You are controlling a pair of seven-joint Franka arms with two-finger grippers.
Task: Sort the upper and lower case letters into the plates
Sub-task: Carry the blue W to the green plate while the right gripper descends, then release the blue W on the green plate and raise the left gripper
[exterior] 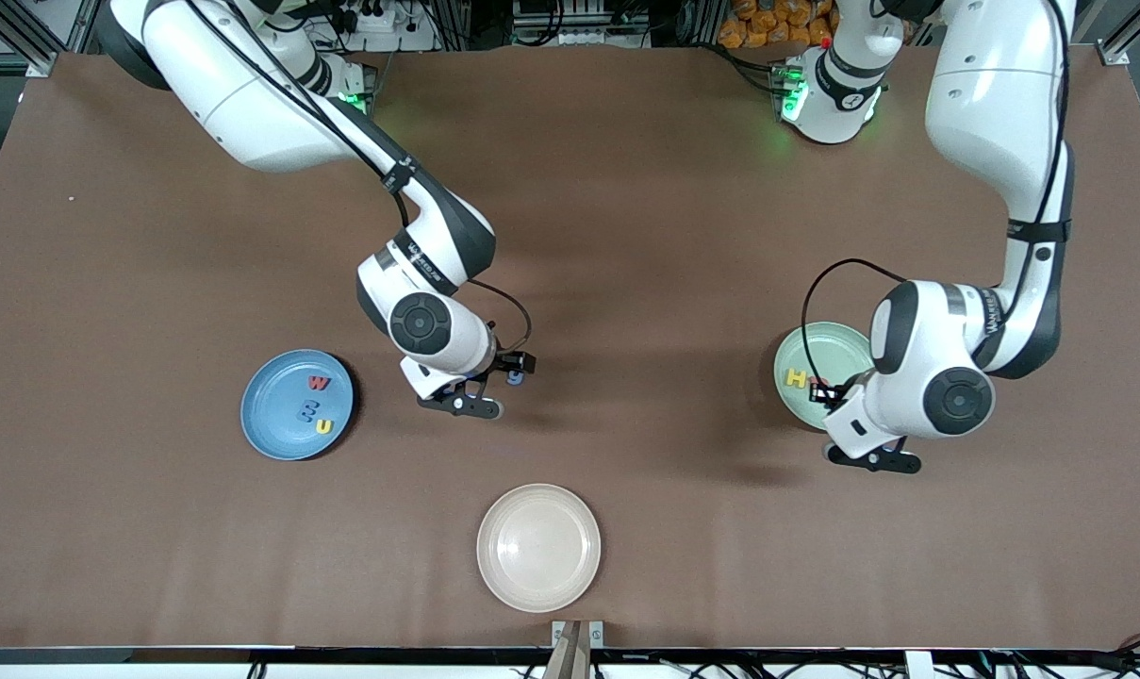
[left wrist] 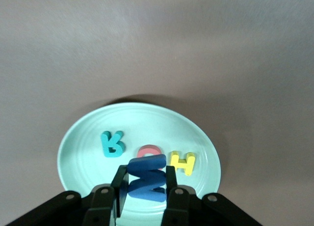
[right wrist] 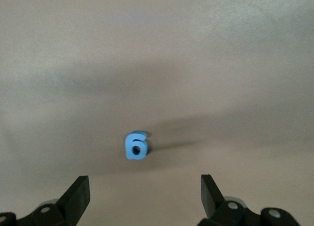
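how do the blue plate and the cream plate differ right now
The blue plate holds three small letters; the cream plate holds nothing. The blue plate lies toward the right arm's end of the table; the cream plate lies nearer the front camera, midway along it. Both are round, shallow and alike in size.

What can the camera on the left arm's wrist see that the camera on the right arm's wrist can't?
Only the left wrist view shows the mint green plate with a teal letter, a red letter and a yellow H lying in it, and the left gripper shut on a dark blue letter over that plate.

Only the right wrist view shows a light blue letter alone on the table, with the open right gripper over it.

Both show the brown table.
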